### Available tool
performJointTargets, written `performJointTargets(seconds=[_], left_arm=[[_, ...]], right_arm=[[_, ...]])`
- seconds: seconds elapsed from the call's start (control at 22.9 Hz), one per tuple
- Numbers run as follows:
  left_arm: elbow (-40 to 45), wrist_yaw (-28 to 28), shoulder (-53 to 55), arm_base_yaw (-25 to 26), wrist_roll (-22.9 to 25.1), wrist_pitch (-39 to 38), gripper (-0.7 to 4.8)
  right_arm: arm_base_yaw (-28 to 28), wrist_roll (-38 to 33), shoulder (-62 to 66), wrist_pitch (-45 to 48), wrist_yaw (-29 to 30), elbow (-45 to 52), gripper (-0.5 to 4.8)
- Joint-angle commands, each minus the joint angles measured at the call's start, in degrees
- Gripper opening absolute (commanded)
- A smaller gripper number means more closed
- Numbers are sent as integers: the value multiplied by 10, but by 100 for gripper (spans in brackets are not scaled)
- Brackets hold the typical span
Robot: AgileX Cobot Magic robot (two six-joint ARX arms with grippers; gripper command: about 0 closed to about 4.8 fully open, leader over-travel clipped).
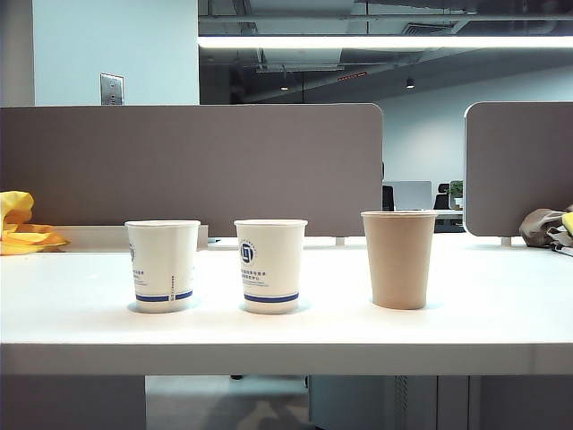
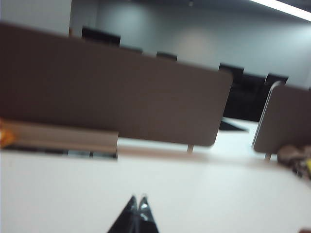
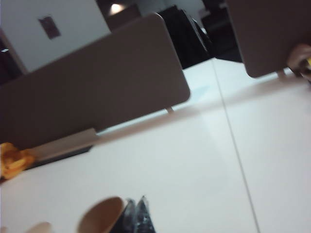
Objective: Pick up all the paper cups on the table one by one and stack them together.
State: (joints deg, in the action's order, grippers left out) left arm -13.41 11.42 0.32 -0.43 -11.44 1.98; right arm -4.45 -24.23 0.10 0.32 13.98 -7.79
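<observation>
Cups untouched on tabletop (image 1: 501, 322): two white cups (image 1: 162, 265) (image 1: 270, 265), brown cup (image 1: 399, 259). Left gripper (image 2: 137, 200) and right gripper (image 3: 135, 204) raised, jaws pressed together, empty. Risk: descending unopened topples light cup; brown cup rim (image 3: 99, 213) just beside right gripper.

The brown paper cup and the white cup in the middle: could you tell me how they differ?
The brown paper cup is plain; the middle white cup carries a blue logo and a blue band. The brown cup stands taller and at the right end of the row, the white cup in the middle. Both stand upright, mouth up, unstacked on the table.
</observation>
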Motion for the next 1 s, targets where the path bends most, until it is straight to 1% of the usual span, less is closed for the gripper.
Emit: performJointTargets(seconds=[0.04, 0.13, 0.17, 0.22, 0.26, 0.31, 0.35, 0.48, 0.52, 0.57, 0.61, 0.65, 0.7, 0.74, 0.79, 0.83, 0.92, 1.0], left_arm=[[-95, 13, 0, 0, 1, -62, -6], [-136, 29, 1, 0, 5, -120, -6], [-180, 30, 4, 0, 6, -188, -6], [-198, 29, 5, 0, 14, -212, -6], [-238, 28, 11, 0, 37, -257, -6], [-259, 28, 19, 0, 50, -276, -6], [-292, 28, 38, 0, 53, -307, -6], [-351, 30, 113, 0, 51, -367, -6], [-375, 38, 157, 0, 42, -385, -6], [-388, 54, 188, 0, 33, -388, -6], [-404, 85, 238, 0, 9, -387, -6], [-414, 104, 271, 0, -3, -387, -6], [-430, 141, 325, 0, -25, -388, -6], [-439, 167, 359, 0, -37, -388, -6], [-458, 200, 417, 0, -47, -388, -6], [-472, 210, 460, -2, -49, -389, -6], [-485, 210, 510, -9, -45, -387, -5], [-493, 208, 560, -25, -35, -381, -5]], right_arm=[[-1, 0, 0, -79, 16, -90, -2], [0, 13, 0, -131, 14, -136, -2], [0, 37, 0, -172, 15, -170, -2], [0, 52, 1, -196, 15, -191, -2], [0, 85, 8, -231, 15, -224, -2], [0, 107, 15, -255, 14, -244, -2], [0, 139, 36, -293, 15, -275, -2], [0, 188, 111, -365, 19, -340, -1], [0, 207, 154, -383, 32, -369, -1], [0, 218, 184, -389, 46, -388, -1], [1, 230, 233, -391, 72, -415, -1], [7, 231, 262, -390, 81, -432, -1], [21, 234, 318, -395, 92, -465, -1], [28, 242, 342, -399, 94, -478, -1], [41, 263, 398, -414, 91, -510, -1], [51, 268, 447, -426, 91, -533, -1], [63, 268, 508, -437, 91, -559, -1], [87, 268, 575, -447, 93, -585, -1]])
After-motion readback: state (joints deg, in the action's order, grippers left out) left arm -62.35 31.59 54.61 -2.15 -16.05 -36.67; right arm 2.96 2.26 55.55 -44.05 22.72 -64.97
